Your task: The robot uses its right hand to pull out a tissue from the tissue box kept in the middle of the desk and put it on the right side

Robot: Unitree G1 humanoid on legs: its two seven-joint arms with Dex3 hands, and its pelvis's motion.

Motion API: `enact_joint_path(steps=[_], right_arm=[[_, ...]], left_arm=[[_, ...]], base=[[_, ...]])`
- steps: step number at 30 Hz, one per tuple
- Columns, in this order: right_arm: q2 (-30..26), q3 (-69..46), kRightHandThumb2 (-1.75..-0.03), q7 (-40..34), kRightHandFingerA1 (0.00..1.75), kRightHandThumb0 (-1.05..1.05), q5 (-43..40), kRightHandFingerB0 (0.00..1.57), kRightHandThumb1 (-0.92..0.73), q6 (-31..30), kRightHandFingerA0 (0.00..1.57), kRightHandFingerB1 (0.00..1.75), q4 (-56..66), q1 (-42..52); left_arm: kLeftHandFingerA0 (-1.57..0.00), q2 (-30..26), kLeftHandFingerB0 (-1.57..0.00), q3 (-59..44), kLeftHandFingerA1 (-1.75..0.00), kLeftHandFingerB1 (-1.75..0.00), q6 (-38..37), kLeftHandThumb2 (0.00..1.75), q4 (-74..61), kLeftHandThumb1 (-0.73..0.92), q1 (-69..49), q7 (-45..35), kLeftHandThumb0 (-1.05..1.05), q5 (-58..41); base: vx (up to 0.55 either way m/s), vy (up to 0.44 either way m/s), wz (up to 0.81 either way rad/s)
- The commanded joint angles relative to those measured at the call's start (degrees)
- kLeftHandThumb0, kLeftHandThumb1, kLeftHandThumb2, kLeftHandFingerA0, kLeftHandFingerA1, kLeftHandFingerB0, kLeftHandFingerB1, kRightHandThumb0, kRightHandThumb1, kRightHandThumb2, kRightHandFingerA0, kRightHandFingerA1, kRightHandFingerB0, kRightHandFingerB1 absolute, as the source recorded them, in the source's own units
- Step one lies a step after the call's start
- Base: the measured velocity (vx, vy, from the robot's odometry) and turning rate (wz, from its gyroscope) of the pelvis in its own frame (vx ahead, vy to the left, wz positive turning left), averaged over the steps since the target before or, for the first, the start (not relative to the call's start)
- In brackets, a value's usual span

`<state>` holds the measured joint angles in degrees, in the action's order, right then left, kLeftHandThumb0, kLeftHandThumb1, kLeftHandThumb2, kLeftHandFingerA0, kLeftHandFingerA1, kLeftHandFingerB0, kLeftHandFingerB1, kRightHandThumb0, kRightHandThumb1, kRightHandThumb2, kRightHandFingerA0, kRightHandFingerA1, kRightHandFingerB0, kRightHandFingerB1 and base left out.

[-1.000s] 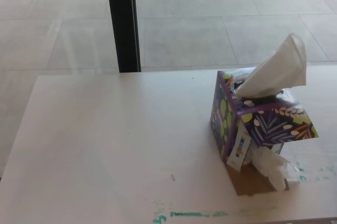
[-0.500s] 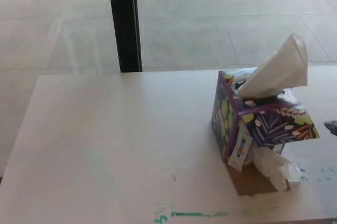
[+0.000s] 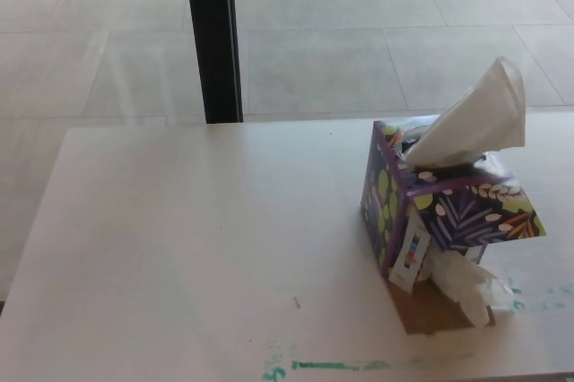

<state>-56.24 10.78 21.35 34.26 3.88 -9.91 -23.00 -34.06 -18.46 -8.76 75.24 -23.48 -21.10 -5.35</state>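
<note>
Rising up-right from tissue box (image 3: 444, 212), upright tissue (image 3: 480, 117).

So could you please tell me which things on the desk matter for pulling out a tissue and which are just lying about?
Belongs to the job:
- tissue box, purple with a leaf pattern
- white tissue sticking up from its top
- desk, where the tissue will be laid

Just lying about:
- crumpled tissue at the box's foot
- green marks near the desk's front edge
- black post behind the desk

No robot hand is in view.
</note>
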Motion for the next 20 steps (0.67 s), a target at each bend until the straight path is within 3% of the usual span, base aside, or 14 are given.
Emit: enact_joint_path(steps=[1, 2, 3, 4, 5, 6, 8, 11, 12, 14, 15, 19, 20], right_arm=[[-4.2, -25.7, -0.6, 0.8, 0.37, -0.45, -13.0, 0.32, -0.64, 0.6, 0.35, 0.33, 3.2, 15.4], [-3.0, -29.3, -0.59, -1.2, 0.39, -0.42, -12.6, 0.37, -0.63, 0.7, 0.42, 0.34, 3.3, 18.2], [0.1, -36.1, -0.83, -4.1, 0.56, -0.51, -12.2, 0.35, -0.53, 0.8, 0.5, 0.49, 4.0, 23.2], [2.6, -40.6, -0.87, -8.1, 0.63, -0.51, -11.5, 0.39, -0.52, 2.8, 0.56, 0.52, 3.7, 27.3], [3.8, -42.7, -0.6, -10.2, 0.64, -0.53, -10.4, 0.47, -0.68, 3.3, 0.6, 0.39, 3.5, 29.5], [4.5, -44.3, -0.6, -11.5, 0.64, -0.53, -9.3, 0.47, -0.68, 3.0, 0.6, 0.39, 3.5, 31.5], [9.5, -49.4, -0.6, -15.9, 0.82, -0.56, -10.9, 0.5, -0.67, 2.7, 0.62, 0.5, 1.8, 35.7], [14.4, -52.9, -0.59, -27.6, 0.97, -0.53, -11.6, 0.55, -0.64, 5.2, 0.82, 0.64, -7.3, 41.2], [15.4, -53.5, -0.59, -30.7, 1.04, -0.53, -12.0, 0.56, -0.64, 6.0, 0.85, 0.68, -10.3, 42.1], [16.0, -54.3, -0.59, -32.6, 1.04, -0.53, -12.2, 0.56, -0.64, 6.8, 0.85, 0.68, -12.7, 43.0], [16.7, -54.8, -0.58, -35.8, 1.1, -0.51, -14.2, 0.58, -0.63, 8.4, 0.84, 0.7, -19.1, 43.1], [19.3, -56.5, -0.58, -44.8, 1.18, -0.43, -20.7, 0.59, -0.6, 13.7, 0.85, 0.75, -39.1, 41.3], [19.3, -56.5, -0.58, -44.8, 1.18, -0.43, -20.7, 0.59, -0.6, 13.7, 0.85, 0.75, -39.1, 41.3]], left_arm=[[-0.32, -1.0, -0.52, -0.8, -0.42, -0.41, -1.1, 0.67, 0.2, 0.89, -0.5, 0.8, -0.83, -0.4], [-0.32, -1.1, -0.5, -0.4, -0.42, -0.4, -1.5, 0.68, 0.2, 0.91, -0.6, 0.9, -0.84, 0.2], [-0.33, -1.1, -0.51, -0.4, -0.44, -0.41, -1.6, 0.67, 0.1, 0.9, -0.5, 0.9, -0.84, 0.1], [-0.33, -1.1, -0.51, -0.5, -0.44, -0.41, -1.5, 0.67, 0.1, 0.9, -0.5, 1.0, -0.84, 0.0], [-0.33, -0.9, -0.5, -0.6, -0.44, -0.42, -1.5, 0.67, 0.1, 0.9, -0.4, 0.9, -0.83, -0.1], [-0.33, -0.7, -0.5, -0.8, -0.44, -0.42, -1.7, 0.67, 0.2, 0.9, -0.4, 0.7, -0.83, -0.2], [-0.33, -0.7, -0.53, -1.0, -0.43, -0.43, -1.2, 0.67, 0.4, 0.9, 0.0, 0.7, -0.83, -0.4], [-0.29, -0.6, -0.48, -0.5, -0.44, -0.41, -1.1, 0.67, 0.2, 0.91, 0.2, 0.4, -0.84, -0.1], [-0.26, -0.6, -0.45, -0.5, -0.53, -0.56, -1.0, 1.09, 0.2, 0.72, 0.3, 0.5, -0.81, 0.0], [-0.26, -0.5, -0.45, -0.5, -0.53, -0.56, -0.8, 1.09, 0.3, 0.72, 0.5, 0.6, -0.81, -0.1], [-0.3, -0.4, -0.52, -0.7, -0.43, -0.43, -1.0, 0.67, 0.3, 0.91, 0.5, 0.5, -0.83, -0.2], [-0.33, 0.2, -0.52, -0.9, -0.43, -0.43, -1.0, 0.67, 0.6, 0.9, 0.6, 1.3, -0.83, -0.3], [-0.33, 0.2, -0.52, -0.9, -0.43, -0.43, -1.0, 0.67, 0.6, 0.9, 0.6, 1.3, -0.83, -0.3]], base=[[0.0, 0.0, 0.0], [0.0, 0.0, 0.0], [0.0, 0.0, 0.0], [0.0, 0.0, 0.0], [0.0, 0.0, 0.0], [0.0, 0.0, 0.0], [0.0, 0.0, 0.0], [0.0, 0.0, 0.0], [0.0, 0.0, 0.0], [0.0, 0.0, 0.0], [0.0, 0.0, 0.0], [0.0, 0.0, 0.0], [0.0, 0.0, 0.0]])
